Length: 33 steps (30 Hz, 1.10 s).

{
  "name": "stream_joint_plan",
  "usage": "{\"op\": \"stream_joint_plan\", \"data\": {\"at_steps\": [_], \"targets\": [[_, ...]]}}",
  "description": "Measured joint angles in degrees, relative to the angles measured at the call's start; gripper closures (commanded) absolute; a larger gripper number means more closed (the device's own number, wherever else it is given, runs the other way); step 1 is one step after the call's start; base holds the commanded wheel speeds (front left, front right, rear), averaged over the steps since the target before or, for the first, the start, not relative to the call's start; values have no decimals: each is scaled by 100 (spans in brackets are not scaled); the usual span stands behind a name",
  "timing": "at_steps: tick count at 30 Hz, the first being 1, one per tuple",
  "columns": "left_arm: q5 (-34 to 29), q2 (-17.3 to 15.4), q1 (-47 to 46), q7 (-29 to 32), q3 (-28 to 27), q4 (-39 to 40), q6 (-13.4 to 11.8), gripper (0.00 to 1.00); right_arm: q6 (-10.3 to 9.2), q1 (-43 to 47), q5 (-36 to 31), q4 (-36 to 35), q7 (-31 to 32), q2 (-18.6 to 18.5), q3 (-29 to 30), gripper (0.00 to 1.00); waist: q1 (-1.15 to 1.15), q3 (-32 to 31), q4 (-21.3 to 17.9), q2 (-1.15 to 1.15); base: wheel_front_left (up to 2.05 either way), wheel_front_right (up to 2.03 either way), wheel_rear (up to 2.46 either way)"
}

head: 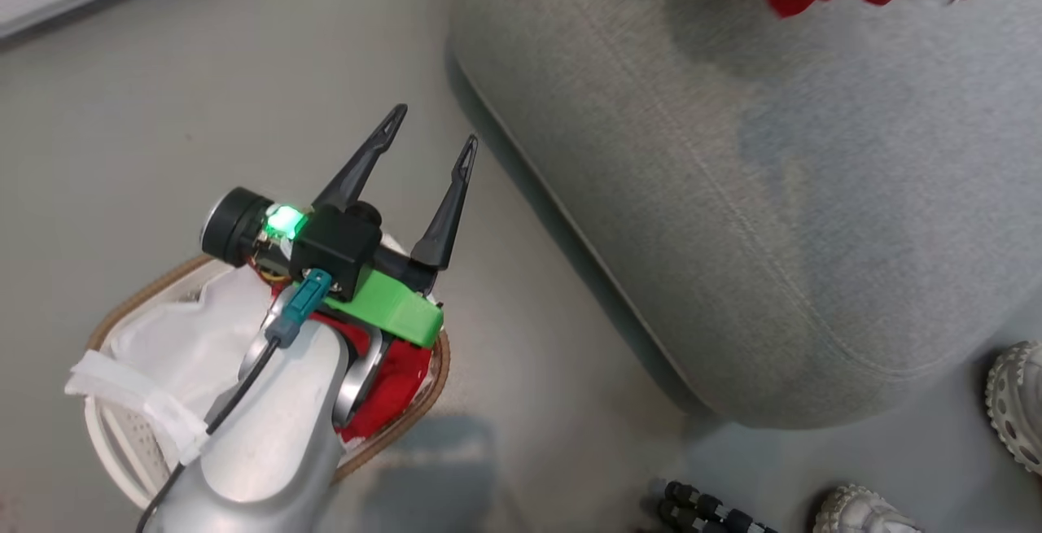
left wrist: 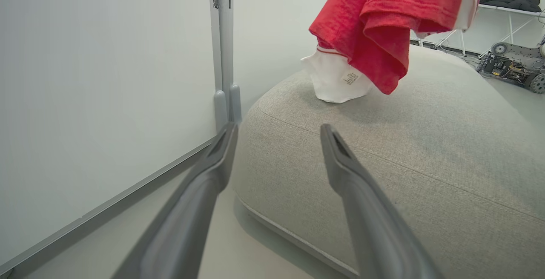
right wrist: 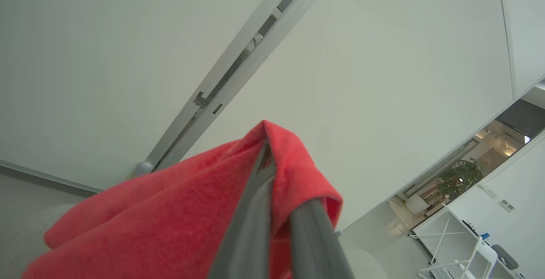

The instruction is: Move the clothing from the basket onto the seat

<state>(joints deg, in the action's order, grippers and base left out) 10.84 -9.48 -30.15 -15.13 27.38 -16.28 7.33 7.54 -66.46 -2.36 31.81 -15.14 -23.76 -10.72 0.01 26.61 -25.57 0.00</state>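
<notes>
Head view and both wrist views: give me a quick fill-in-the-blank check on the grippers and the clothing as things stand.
1. The right gripper is ____ on the red garment.
2. The left gripper stands ____, holding nothing.
3. The garment's white part hangs down to the grey ____.
4. More red fabric lies in the brown-rimmed ____.

Missing words: shut; open; seat; basket.

Red clothing [left wrist: 383, 15] over seat [left wrist: 425, 151], more in basket [head: 142, 299]
</notes>
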Motion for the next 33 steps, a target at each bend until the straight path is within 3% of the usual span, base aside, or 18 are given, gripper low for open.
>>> {"op": "stream_joint_plan", "data": {"at_steps": [8,19,23,26,27,28,29,33], "targets": [[15,-100,-420,0,221,123,3,0,0,-205,-436,831,0,-169,1099,100,0,696,402,0,0,0,0],[16,-121,-517,0,291,-3,3,0,0,904,-653,1044,0,260,2195,100,0,1338,874,0,0,0,0],[37,-105,-516,0,221,-103,3,0,0,1439,-622,859,0,530,2406,85,0,1306,918,0,0,0,0],[40,-57,-504,0,191,-180,3,0,0,1803,-437,614,0,680,2539,57,-1,1195,909,0,0,0,0],[42,-33,-488,0,175,-199,3,0,0,1950,-388,531,0,720,2586,52,-1,1140,901,0,0,0,0],[51,-10,-464,0,154,-218,3,0,0,2101,-348,439,0,751,2622,13,-1,1076,888,0,0,0,0],[58,34,-409,0,92,-238,3,0,-1,2354,-291,289,0,790,2655,0,-1,956,867,0,0,0,0],[71,116,-226,0,-64,-283,3,0,-1,2796,-201,19,0,921,2641,0,-1,687,837,0,0,0,0]]}}
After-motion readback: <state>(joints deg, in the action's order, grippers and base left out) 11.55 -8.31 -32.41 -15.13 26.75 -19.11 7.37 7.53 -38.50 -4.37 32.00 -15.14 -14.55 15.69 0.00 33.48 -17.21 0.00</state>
